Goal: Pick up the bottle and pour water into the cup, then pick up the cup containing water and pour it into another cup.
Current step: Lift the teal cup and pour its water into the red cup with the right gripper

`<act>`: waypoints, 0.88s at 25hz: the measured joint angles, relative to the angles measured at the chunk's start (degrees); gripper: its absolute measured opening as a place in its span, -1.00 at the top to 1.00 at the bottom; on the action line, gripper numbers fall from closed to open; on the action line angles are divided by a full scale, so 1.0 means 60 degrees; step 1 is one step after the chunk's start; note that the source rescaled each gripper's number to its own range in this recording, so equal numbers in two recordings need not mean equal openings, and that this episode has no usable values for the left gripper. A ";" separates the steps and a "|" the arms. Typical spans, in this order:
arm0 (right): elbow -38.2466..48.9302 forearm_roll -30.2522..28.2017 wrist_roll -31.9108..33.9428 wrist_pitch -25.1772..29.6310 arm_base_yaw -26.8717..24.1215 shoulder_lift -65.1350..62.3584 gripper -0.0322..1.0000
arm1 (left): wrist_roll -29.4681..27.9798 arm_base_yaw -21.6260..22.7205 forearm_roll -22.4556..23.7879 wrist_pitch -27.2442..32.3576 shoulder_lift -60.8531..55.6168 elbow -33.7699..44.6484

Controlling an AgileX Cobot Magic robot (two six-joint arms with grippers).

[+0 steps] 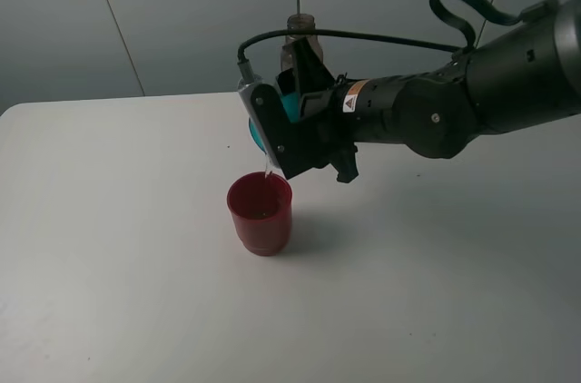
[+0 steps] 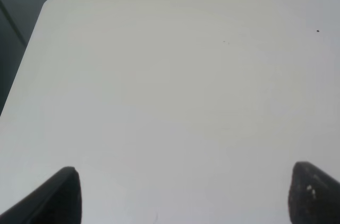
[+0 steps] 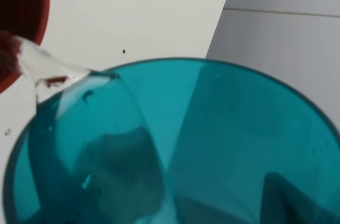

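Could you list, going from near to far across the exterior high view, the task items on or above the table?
red cup → teal cup held tilted in the right gripper → bottle

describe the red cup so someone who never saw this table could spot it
On the white table, look just below the right gripper, which tips a teal cup. The red cup stands upright there, short, wide and opaque, catching the thin stream of water.

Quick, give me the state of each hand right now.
Left hand: open, holding nothing, over the bare table.
Right hand: closed on the teal cup, tipped and pouring water into the red cup.
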 joint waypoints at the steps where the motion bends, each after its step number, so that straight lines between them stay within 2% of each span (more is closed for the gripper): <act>1: 0.0000 0.0000 -0.0001 -0.0021 0.0022 0.0051 0.78 | 0.0000 0.0000 0.0000 0.0000 0.0000 0.0000; 14: 0.0000 -0.0174 -0.0702 -0.0890 0.0313 0.0413 0.78 | 0.0000 0.0000 0.0000 0.0000 0.0000 0.0000; 22: 0.0000 -0.0174 -0.1188 -0.0924 0.0313 0.0761 0.78 | 0.0000 0.0000 0.0000 0.0000 0.0000 0.0000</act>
